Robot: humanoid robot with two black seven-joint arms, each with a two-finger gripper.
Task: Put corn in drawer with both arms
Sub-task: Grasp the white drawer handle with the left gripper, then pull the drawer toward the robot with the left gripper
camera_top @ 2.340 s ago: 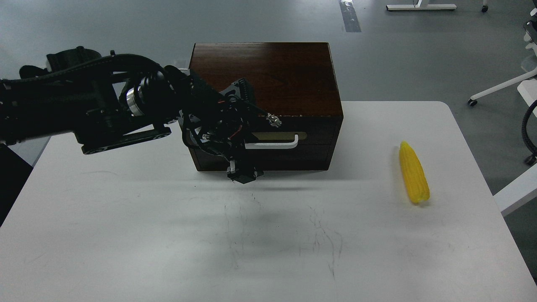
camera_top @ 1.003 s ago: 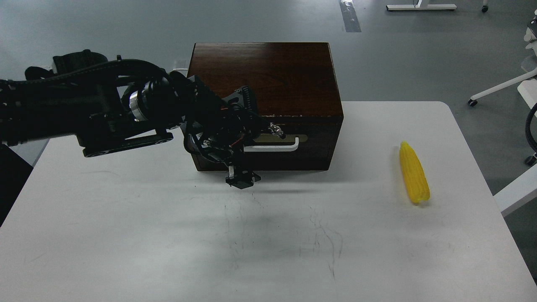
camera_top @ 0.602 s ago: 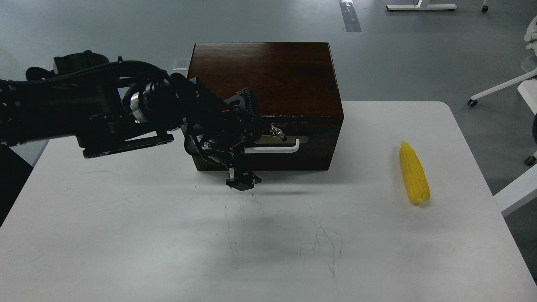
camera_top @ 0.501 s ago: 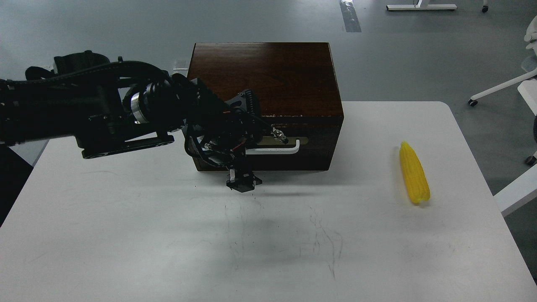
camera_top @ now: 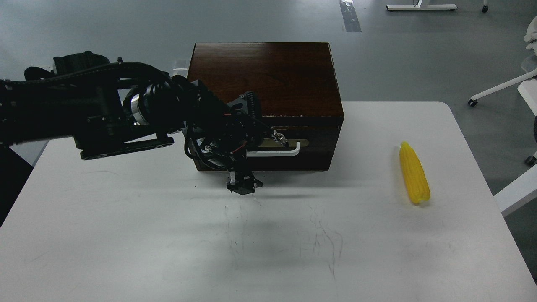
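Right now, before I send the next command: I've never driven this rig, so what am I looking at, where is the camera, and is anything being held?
The picture comes from the robot's own head, looking forward and down at a white table. The black jointed limb entering from the left is the robot's left arm; its far end, the left gripper, sits at the white handle on the front of the drawer of a dark wooden cabinet. The gripper is too dark and cluttered to tell whether its fingers have closed on the handle. The drawer front looks flush with the cabinet. The yellow corn lies alone on the table's right side, touched by nothing. The right arm is not in the picture.
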